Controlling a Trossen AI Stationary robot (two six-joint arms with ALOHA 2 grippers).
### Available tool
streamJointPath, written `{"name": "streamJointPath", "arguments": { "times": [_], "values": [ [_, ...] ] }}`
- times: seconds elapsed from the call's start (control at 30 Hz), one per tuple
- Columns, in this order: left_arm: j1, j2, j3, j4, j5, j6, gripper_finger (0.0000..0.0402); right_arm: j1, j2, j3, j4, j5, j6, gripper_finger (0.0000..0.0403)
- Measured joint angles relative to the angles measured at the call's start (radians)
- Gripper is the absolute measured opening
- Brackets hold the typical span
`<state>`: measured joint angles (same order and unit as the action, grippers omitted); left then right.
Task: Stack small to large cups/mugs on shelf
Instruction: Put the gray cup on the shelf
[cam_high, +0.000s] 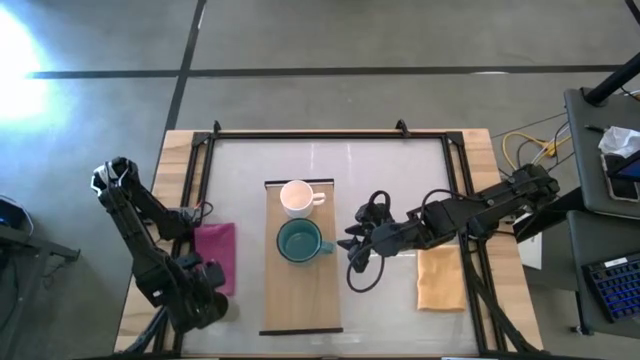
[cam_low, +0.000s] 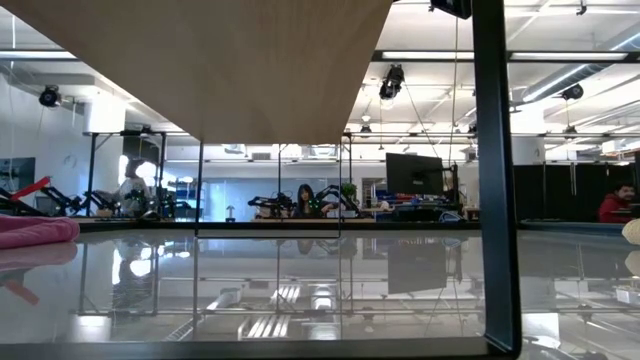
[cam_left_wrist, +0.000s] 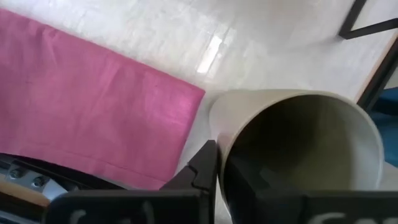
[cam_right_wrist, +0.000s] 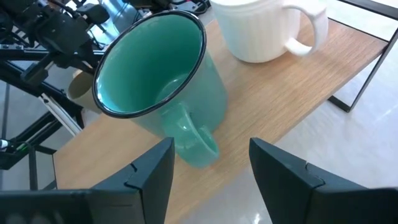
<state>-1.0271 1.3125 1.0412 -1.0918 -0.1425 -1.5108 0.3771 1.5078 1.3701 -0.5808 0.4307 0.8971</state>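
The light-wood shelf (cam_high: 300, 300) lies mid-table. The white mug (cam_high: 296, 197) stands on its far part, and the teal mug (cam_high: 298, 242) stands on it just nearer, handle (cam_right_wrist: 196, 142) toward the table's right. My right gripper (cam_high: 352, 250) (cam_right_wrist: 211, 180) is open, just right of that handle, touching nothing. My left gripper (cam_high: 205, 285) (cam_left_wrist: 224, 180) is near the table's near-left corner, beside the pink cloth (cam_high: 216, 255), shut on the small olive cup (cam_left_wrist: 298, 137). The high view hides the cup under the gripper. The right wrist view shows the cup (cam_right_wrist: 79, 92) far off. My left gripper holds the small olive cup by its wall at the rim (cam_left_wrist: 219, 134). One finger (cam_left_wrist: 200, 174) is outside the wall, and the other seems to be inside the hollow. The cup is tilted, its mouth turned toward the wrist. Whether it is clear of the table, I cannot tell.
A tan cloth (cam_high: 440, 278) lies right of the shelf, under my right arm. Black frame bars (cam_high: 330, 133) run along the table's far, left and right sides. The low view shows only the shelf's underside (cam_low: 200, 60), the pink cloth (cam_low: 35, 232) and a room with people beyond.
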Motion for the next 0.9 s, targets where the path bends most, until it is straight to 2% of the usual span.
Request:
{"name": "streamJointPath", "arguments": {
  "times": [0.27,0.4,0.5,0.7,0.9],
  "values": [
    [0.052,-0.020,0.025,0.030,0.033,-0.019,0.0001,0.000,0.000,0.000,-0.002,-0.003,0.004,0.0201],
    [0.083,-0.050,0.093,-0.036,0.033,-0.021,0.0001,0.000,0.000,0.000,-0.019,-0.019,0.010,0.0201],
    [0.103,-0.062,0.199,-0.170,0.034,-0.021,0.0000,0.000,0.000,0.000,-0.033,-0.019,0.012,0.0201],
    [0.147,-0.029,0.504,-0.450,0.033,-0.012,0.0000,0.007,-0.023,0.000,-0.076,-0.003,-0.011,0.0201],
    [0.221,0.071,0.735,-0.481,-0.016,0.088,0.0000,0.023,-0.075,0.000,-0.092,0.022,-0.034,0.0201]
  ]
}}
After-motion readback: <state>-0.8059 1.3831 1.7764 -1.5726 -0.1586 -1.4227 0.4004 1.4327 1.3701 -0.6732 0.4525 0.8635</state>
